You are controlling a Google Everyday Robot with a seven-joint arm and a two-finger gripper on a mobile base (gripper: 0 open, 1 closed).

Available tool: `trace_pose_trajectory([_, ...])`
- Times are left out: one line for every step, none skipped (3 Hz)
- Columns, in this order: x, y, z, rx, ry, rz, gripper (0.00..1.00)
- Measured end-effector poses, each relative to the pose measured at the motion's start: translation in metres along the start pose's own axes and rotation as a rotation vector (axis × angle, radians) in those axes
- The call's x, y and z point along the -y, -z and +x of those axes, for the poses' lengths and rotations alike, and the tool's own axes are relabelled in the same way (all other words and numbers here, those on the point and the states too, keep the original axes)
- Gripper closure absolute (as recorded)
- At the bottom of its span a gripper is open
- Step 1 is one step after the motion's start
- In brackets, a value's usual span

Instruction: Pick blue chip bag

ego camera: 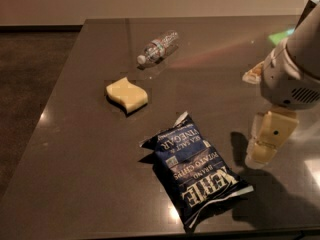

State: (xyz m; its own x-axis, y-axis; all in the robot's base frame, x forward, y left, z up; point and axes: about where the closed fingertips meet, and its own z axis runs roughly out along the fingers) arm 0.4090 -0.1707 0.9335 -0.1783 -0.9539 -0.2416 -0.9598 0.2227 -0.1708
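Note:
The blue chip bag (194, 170) lies flat on the dark table (75, 149), near the front edge, with its white lettering upside down to me. My gripper (264, 143) hangs at the right, its cream fingers pointing down well above the table, a short way right of the bag and not touching it. It holds nothing.
A yellow wavy sponge (127, 94) lies left of centre. A clear plastic water bottle (158, 47) lies on its side further back. A small object (253, 73) sits at the right behind my arm. The table's left edge drops to a dark floor.

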Motion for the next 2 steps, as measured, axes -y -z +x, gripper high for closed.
trace_pose_trajectory([-0.014, -0.027, -0.013, 0.037, 0.011, -0.059, 0.0])
trace_pose_trajectory([-0.027, -0.049, -0.024, 0.063, 0.023, -0.113, 0.0])
